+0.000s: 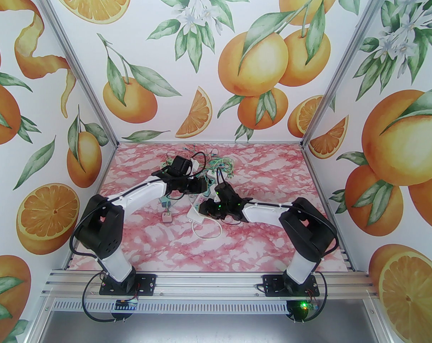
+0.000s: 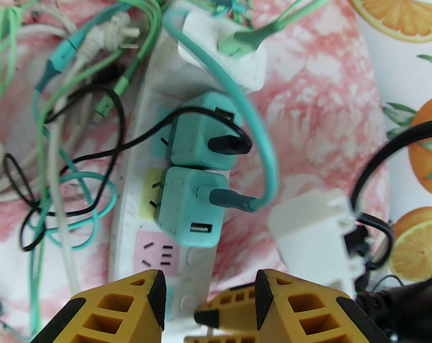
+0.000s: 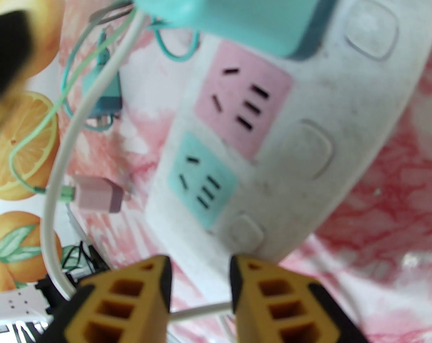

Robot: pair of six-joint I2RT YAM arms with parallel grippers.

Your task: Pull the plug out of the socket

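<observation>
Tabletop, seen from above: pink marbled table (image 1: 273, 198), walls papered with oranges. White power strip (image 1: 194, 211) lies near the centre, running away from the arm bases. Tangle of green and black cables (image 1: 216, 163) sits at its far end. Left gripper (image 1: 201, 186) is over the middle of the strip. Right gripper (image 1: 206, 208) is at the strip's near end. Pink adapter (image 1: 167, 217) lies loose on the table, left of the strip.

Left wrist view: two teal plugs are seated in the strip, side by side and touching.
- Near teal plug (image 2: 191, 205) sits over a yellow socket, with a teal cable (image 2: 269, 155) in its face.
- Far teal plug (image 2: 198, 134) carries a black cable (image 2: 226, 145).
- White adapter (image 2: 223, 48) sits beyond them, holding a green lead.
- Pink socket (image 2: 159, 252) is bare and near the fingers.

The left gripper's yellow fingers stand moderately apart above the strip's near end, with nothing between them. One finger (image 2: 219, 311) of the right gripper shows at the strip's edge.

Right wrist view: blurred.
- The pink socket and a teal socket (image 3: 201, 184) are both bare.
- The near teal plug is above them.
- A white cable (image 3: 59, 177) curves down the left side and passes between the fingers.

The right gripper's jaws stand partway apart, with the strip's rounded end at their tips. Whether they pinch it cannot be told.
</observation>
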